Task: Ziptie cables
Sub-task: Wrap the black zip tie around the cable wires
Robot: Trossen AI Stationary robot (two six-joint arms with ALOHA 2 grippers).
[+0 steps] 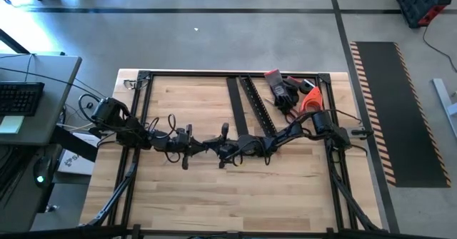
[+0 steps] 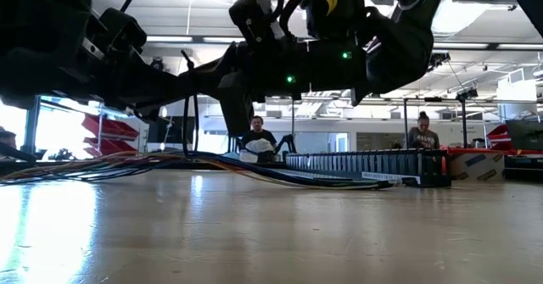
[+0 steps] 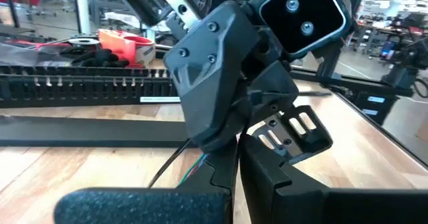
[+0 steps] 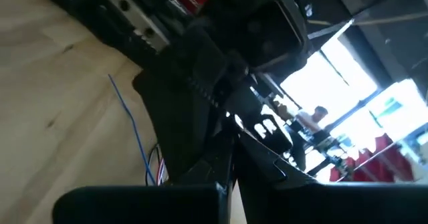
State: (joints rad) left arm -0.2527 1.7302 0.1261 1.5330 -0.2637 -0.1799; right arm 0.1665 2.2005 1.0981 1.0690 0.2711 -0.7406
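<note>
The cables (image 2: 127, 164) are a bunch of thin dark, blue and pale wires lying flat along the table in the low view, running under both arms. In the high view the arms mostly cover them. My left gripper (image 1: 191, 145) and my right gripper (image 1: 223, 152) meet tip to tip at the table's middle. The left wrist view shows the left gripper (image 3: 233, 187) with its fingers close together and wire strands (image 3: 199, 165) behind them. The right wrist view shows the right gripper (image 4: 231, 187) the same way, with blue and reddish strands (image 4: 155, 174) beside it. My left gripper is shut above the cables, with at most something thin between its two fingers, well over the table; its own fingers hide the exact spot. My right gripper is shut above the same bunch a little to the right, with at most something thin at its fingertips; one blue wire end (image 4: 127, 107) lies loose on the wood.
A long black slotted rail and a plain flat black strip lie at the far middle, with black gloves (image 1: 293, 93) and an orange-handled tool to their right. A black frame (image 1: 143, 75) borders the table. A desk with a keyboard (image 1: 21, 96) stands left. People (image 2: 257, 136) sit beyond the far edge.
</note>
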